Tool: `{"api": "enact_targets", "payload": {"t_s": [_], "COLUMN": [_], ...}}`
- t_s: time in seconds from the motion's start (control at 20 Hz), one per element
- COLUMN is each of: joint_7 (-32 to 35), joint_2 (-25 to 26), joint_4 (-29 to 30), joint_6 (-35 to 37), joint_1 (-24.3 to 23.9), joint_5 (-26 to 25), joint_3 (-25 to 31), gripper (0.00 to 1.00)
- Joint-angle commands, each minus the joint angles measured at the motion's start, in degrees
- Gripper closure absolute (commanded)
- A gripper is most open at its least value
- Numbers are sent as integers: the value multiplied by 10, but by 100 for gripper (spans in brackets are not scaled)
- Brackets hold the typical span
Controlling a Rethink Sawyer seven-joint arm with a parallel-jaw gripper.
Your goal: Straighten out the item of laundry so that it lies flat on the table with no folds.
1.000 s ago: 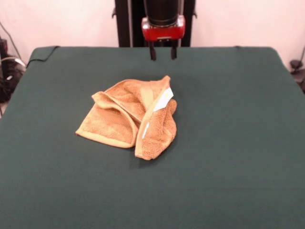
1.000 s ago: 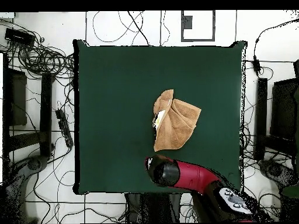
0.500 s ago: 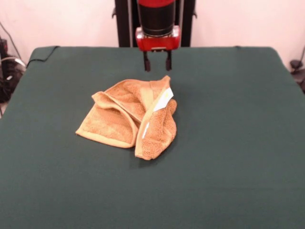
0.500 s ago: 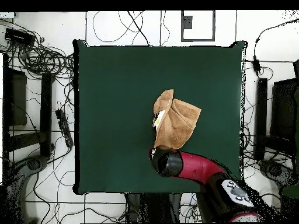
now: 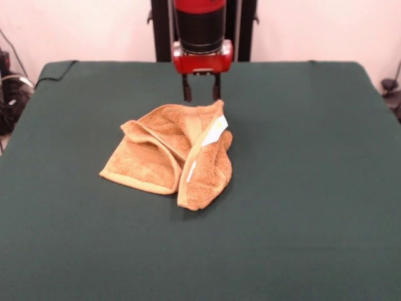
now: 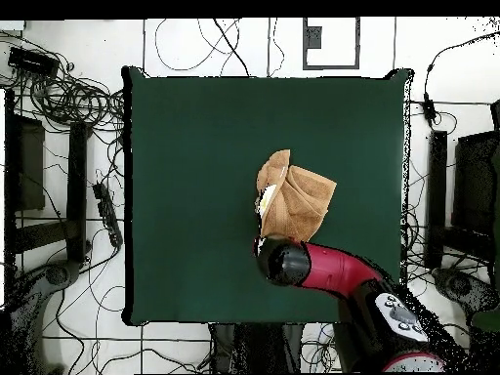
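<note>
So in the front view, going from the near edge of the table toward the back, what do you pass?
Bare green table → crumpled orange-tan towel → the open gripper just behind the towel's far edge → the black pedestal at the far side.

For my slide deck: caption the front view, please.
Open gripper poised just behind a crumpled orange-tan towel on the green table.

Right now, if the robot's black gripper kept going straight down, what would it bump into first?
Probably the far edge of the crumpled orange-tan terry towel. The gripper points down, open, just above that edge. Depth is hard to judge, so it might instead touch the dark green fabric-covered table right behind the towel.
</note>
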Motion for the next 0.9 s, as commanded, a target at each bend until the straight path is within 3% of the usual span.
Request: {"api": "enact_targets", "payload": {"t_s": [0.05, 0.5, 0.9], "joint_7": [28, 31, 62], "joint_2": [2, 38, 53], "joint_4": [-72, -90, -87], "joint_6": [92, 81, 69], "joint_1": [20, 16, 43], "joint_5": [22, 14, 12], "joint_3": [77, 79, 46], "gripper": [0, 0, 0]}}
